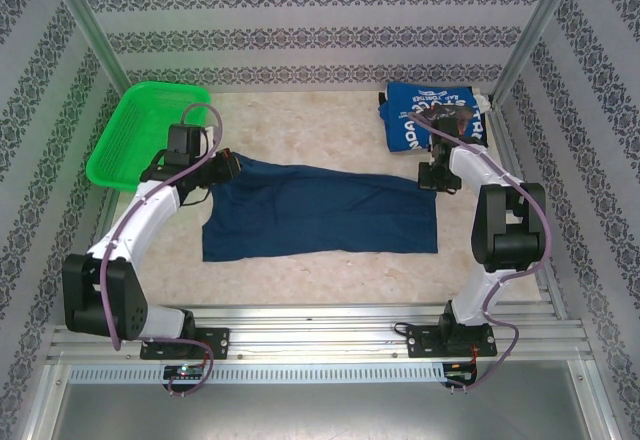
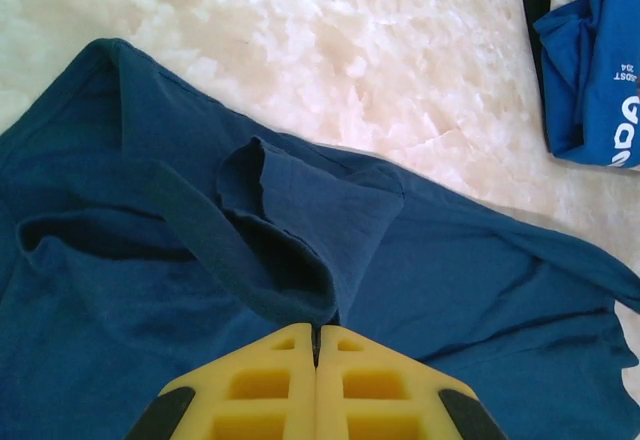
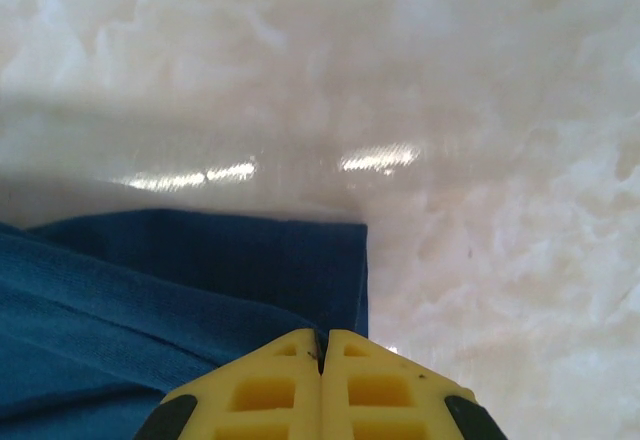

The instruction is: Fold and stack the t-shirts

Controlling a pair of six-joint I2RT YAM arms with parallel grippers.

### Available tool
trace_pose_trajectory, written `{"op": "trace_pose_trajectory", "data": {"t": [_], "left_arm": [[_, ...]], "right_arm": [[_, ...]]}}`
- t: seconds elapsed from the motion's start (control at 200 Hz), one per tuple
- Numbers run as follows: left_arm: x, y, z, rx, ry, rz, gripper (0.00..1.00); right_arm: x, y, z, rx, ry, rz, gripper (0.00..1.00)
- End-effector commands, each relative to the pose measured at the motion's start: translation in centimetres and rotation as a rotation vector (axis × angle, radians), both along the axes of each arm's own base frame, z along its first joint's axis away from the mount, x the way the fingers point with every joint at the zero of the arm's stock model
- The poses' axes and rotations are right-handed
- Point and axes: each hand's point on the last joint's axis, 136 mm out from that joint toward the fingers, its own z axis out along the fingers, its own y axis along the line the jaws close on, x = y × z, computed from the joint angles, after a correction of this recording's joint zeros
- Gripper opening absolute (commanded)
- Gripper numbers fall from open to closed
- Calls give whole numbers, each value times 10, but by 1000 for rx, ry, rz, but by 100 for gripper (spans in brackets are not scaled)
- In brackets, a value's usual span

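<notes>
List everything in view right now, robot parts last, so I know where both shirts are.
navy t-shirt: one, dark navy, spread across the middle of the table.
blue t-shirt: one, bright blue with white lettering, folded at the far right corner.
basket: one, green mesh, far left corner.
table: one, pale marbled top.
left claw: one, yellow fingers, shut on the navy t-shirt at its left end, cloth bunched at the tips.
right claw: one, yellow fingers, shut on the navy t-shirt at its far right corner.
</notes>
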Motion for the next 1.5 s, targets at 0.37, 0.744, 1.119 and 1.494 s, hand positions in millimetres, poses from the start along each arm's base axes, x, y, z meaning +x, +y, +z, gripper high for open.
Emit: {"op": "trace_pose_trajectory", "data": {"t": [0.37,0.744,1.119,1.494], "left_arm": [[-50,21,-33,-4,96,142,1],[-79,36,-46,46,143,211,0],[-101,42,-69,45,213,267,1],[-115,47,-80,57,229,294,1]], "right_arm": [[-35,-5,-7,-78,60,-37,0],[-46,-17,-11,-141,88,-38,0],[-62,-15,-28,-132,132,-34,5],[-71,-15,-32,-132,137,-37,8]]}}
